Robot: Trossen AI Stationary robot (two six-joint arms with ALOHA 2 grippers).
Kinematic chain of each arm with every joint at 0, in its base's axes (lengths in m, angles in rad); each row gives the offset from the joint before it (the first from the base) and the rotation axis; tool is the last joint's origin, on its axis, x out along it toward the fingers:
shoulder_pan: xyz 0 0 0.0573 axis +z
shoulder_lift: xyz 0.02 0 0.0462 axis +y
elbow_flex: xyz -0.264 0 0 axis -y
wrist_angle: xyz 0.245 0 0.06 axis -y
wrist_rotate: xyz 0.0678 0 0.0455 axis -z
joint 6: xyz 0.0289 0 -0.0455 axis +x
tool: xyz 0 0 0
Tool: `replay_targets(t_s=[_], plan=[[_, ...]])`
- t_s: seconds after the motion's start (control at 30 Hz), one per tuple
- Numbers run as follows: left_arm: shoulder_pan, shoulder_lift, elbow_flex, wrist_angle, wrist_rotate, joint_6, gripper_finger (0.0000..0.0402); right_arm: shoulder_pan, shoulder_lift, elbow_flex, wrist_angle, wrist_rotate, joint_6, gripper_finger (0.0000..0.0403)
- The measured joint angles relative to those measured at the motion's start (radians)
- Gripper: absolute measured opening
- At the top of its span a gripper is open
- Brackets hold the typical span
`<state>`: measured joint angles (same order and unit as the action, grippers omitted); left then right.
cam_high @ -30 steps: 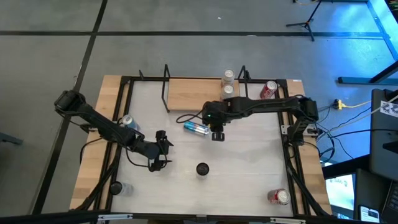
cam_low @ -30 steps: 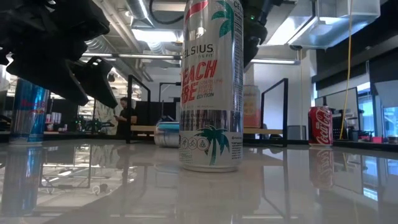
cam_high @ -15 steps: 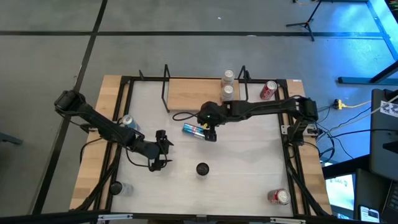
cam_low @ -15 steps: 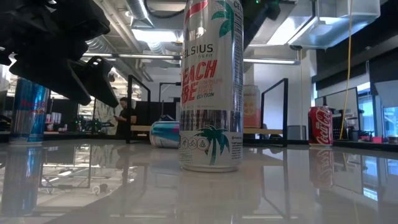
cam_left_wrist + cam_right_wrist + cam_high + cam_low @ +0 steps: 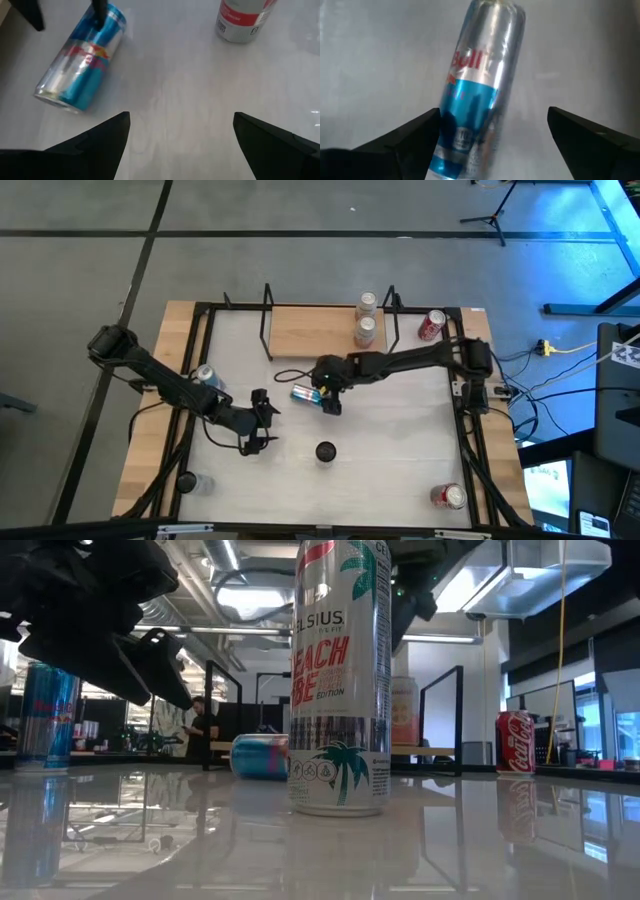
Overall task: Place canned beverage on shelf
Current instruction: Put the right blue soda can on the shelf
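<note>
Shifted leftward since a second ago, the right claw (image 5: 326, 398) now hangs wide open over the toppled blue can (image 5: 304, 392), which lies on the desk (image 5: 400, 430) just before the shelf (image 5: 310, 330)

The white table (image 5: 400, 430) I work at has wooden edges and a black frame, and it stands on a grey floor. On that floor, off its right side, a yellow cable (image 5: 570, 348) runs beside a lit screen (image 5: 548, 480), and a black tripod (image 5: 490, 215) stands beyond the far corner. Across the room, a person (image 5: 205, 730) in dark clothes stands.
</note>
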<state>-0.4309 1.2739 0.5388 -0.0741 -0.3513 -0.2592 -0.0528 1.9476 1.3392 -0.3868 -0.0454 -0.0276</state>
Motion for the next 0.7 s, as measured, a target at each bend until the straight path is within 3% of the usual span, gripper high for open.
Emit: replay_targets(t_s=[0.37,0.7], plan=[[0.000,0.000,0.000,0.003,-0.004,0.000,0.0345,0.000,0.049,0.001,0.025,-0.027,0.005,0.0352],[0.000,0.000,0.000,0.028,-0.004,0.000,0.0345,0.000,0.082,0.002,0.024,-0.027,-0.006,0.0245]])
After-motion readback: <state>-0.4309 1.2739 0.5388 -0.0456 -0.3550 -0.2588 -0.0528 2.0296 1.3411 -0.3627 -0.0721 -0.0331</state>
